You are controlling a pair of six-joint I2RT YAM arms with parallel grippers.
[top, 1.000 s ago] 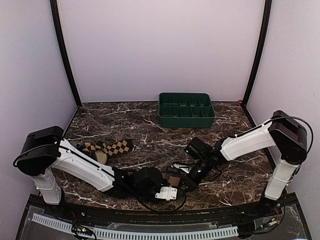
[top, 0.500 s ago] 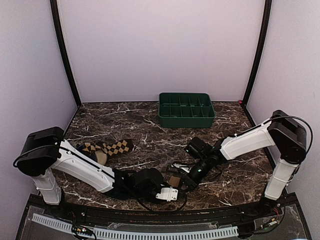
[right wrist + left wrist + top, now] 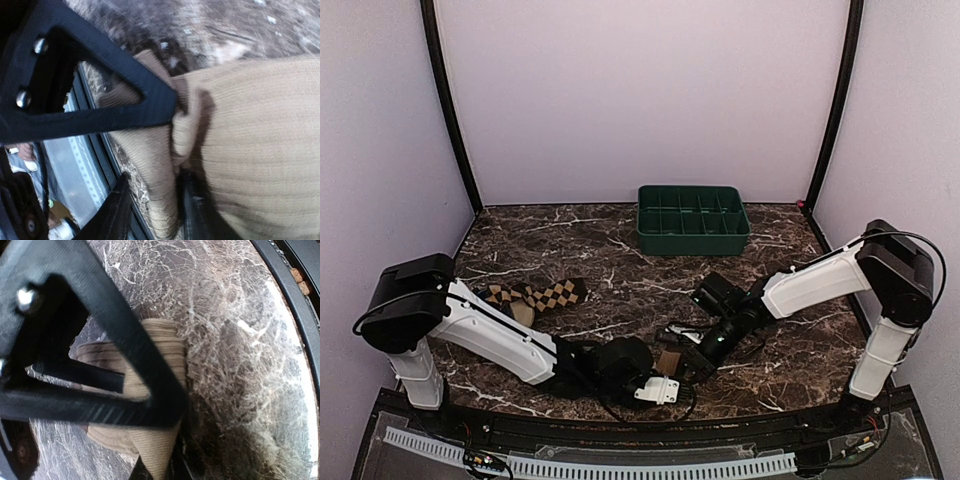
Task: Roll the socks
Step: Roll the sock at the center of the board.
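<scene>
**Tan sock mid-roll at front edge, both tools crowded on it**

Loc: tan sock lies low-centre on the bench, close to the front rail, with the two arms meeting over it. Checked socks lie flat at left, just beside the left forearm, well apart from the work. Green tray sits at the back.

Left tool: in the wrist view one finger lies slantwise across the sock, fabric bunched vs it. 2nd finger's tip not made out, so can't tell if it's nipped shut or just pressing.

Right tool: in the wrist view a fold of ribbed fabric sits under the left tool's finger tip, w/ dark parts below. Looks like cloth between the jaws, but can't tell if it's a real grip or loose contact.

Step, my read: sock bunched or part-folded, no tidy roll yet.

Risks:
- If either tool lets go early, soft knit prob springs back and the roll is lost
- Fingers v. close together, so a small inward move may clash them or pinch cloth btw both tools
- Fabric looped on a finger may snag and drag on retreat
- Sock near the edge, so a pull toward the bases could tip it off
- A left forearm sweep could shove the checked socks
</scene>
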